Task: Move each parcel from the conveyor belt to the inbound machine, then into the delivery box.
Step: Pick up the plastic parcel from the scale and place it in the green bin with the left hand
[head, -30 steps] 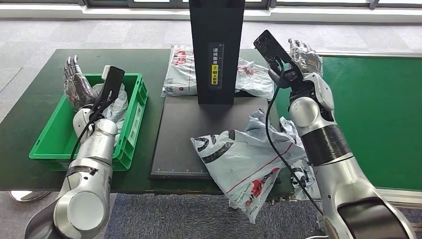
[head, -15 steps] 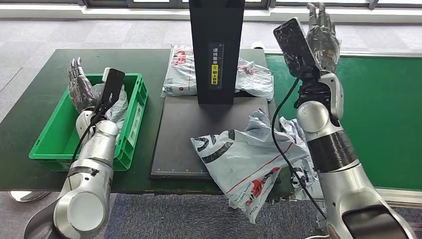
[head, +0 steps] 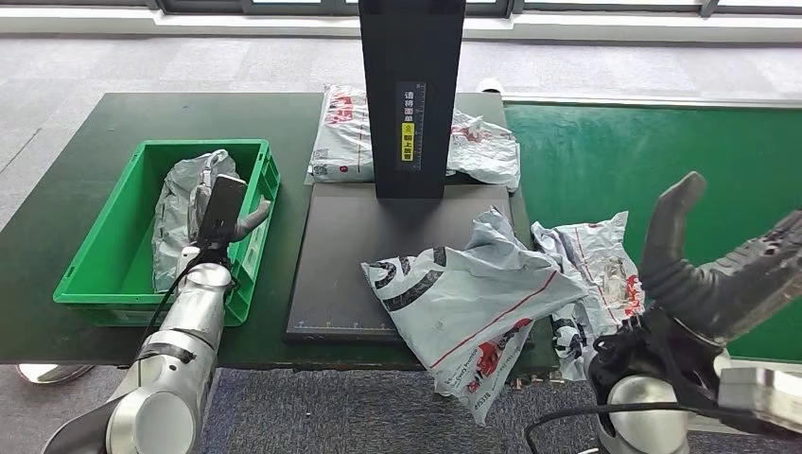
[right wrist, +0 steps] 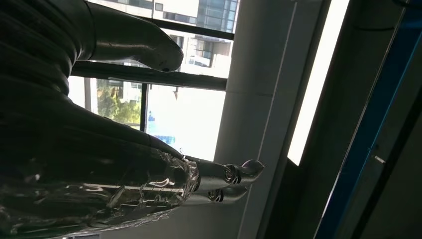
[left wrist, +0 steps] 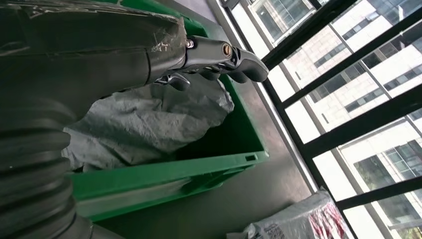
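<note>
Head view shows a grey and white parcel (head: pixel 473 303) lying half on the black plate of the inbound machine (head: pixel 340 255) and half over the table's near edge. It could slide off onto the floor, because so much of it hangs in the air. The right hand (head: pixel 728 274) is up close to the camera with its fingers spread wide and nothing in them, well apart from that parcel. Another parcel (head: pixel 596 265) lies just beside it, at the edge of the green conveyor belt (head: pixel 738 161). The left hand (left wrist: pixel 209 55) hangs over the green delivery box (head: pixel 251 236), fingers apart and holding nothing, above a grey parcel (left wrist: pixel 149 119) inside.
</note>
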Action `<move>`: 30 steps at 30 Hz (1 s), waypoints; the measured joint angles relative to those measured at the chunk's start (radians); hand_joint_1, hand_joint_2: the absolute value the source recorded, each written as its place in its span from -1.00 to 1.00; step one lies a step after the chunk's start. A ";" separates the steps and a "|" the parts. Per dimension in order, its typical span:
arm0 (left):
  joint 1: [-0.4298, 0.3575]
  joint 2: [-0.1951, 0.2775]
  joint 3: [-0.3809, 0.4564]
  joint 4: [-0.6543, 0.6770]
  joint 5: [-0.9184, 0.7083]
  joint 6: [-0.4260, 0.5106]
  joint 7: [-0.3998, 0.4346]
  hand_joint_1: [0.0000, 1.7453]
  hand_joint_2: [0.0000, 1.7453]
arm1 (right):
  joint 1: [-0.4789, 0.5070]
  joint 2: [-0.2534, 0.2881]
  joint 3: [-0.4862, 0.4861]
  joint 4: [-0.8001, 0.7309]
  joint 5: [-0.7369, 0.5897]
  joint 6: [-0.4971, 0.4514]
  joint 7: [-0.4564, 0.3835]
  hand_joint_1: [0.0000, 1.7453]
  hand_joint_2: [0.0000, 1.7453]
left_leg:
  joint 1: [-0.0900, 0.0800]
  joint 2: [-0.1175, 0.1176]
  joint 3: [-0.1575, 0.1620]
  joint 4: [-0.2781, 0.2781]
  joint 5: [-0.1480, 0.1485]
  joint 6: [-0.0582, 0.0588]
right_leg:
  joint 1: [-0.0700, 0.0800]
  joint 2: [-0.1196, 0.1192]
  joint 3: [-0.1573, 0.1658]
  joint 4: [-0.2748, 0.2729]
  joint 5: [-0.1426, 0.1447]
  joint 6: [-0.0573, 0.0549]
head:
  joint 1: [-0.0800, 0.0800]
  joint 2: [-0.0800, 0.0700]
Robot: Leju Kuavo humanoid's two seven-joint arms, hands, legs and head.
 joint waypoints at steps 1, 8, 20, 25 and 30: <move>0.010 -0.001 -0.019 -0.002 0.007 -0.002 -0.001 -1.00 1.00 | 0.020 0.004 -0.006 -0.022 -0.004 -0.001 -0.003 -1.00 1.00 | 0.000 0.000 0.000 0.000 0.000 0.000 | 0.000 0.000 0.000 0.000 0.000 0.000 | 0.000 0.000; 0.052 -0.012 -0.154 -0.032 0.074 -0.098 0.000 -1.00 1.00 | 0.089 0.029 -0.060 -0.097 -0.068 -0.001 -0.002 -1.00 1.00 | 0.000 0.000 0.001 0.000 0.001 0.000 | 0.000 0.000 0.000 0.000 0.001 0.000 | 0.000 0.000; 0.113 -0.158 -0.689 -0.221 0.306 -0.377 0.116 -1.00 1.00 | 0.097 0.029 -0.183 -0.029 -0.177 -0.002 0.043 -1.00 1.00 | -0.004 -0.004 0.000 0.001 0.000 0.003 | -0.003 -0.004 0.003 -0.001 0.001 0.002 | 0.000 0.000; 0.150 -0.172 -0.857 -0.332 0.424 -0.460 0.148 -1.00 1.00 | 0.079 0.030 -0.188 0.011 -0.132 -0.001 0.060 -1.00 1.00 | -0.003 -0.004 0.000 0.000 0.000 0.003 | -0.002 -0.003 0.002 -0.001 0.001 0.002 | 0.000 0.000; 0.174 -0.173 -1.007 -0.427 0.468 -0.483 0.187 -1.00 1.00 | 0.056 0.038 -0.188 0.047 -0.092 -0.001 0.075 -1.00 1.00 | -0.002 -0.004 0.000 0.000 0.000 0.003 | -0.002 -0.003 0.002 -0.001 0.001 0.002 | 0.000 0.000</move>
